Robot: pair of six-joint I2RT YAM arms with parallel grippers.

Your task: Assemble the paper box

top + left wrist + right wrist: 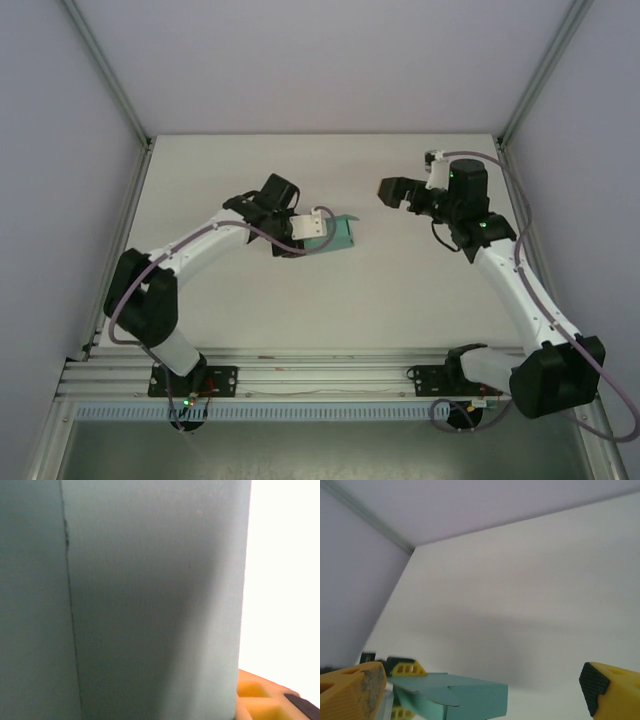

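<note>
Clearly the left gripper [318,237] is clamped partway closed on the single paper box [342,234] over the worktop [400,290]. To the box's right, well apart from it, the right gripper [386,190] stands wide and empty.

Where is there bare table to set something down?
Bare: the table nearer than the paper box, and the far strip along the back wall. Crowded: mid-table, where the left gripper holds the box, right gripper close by.
</note>
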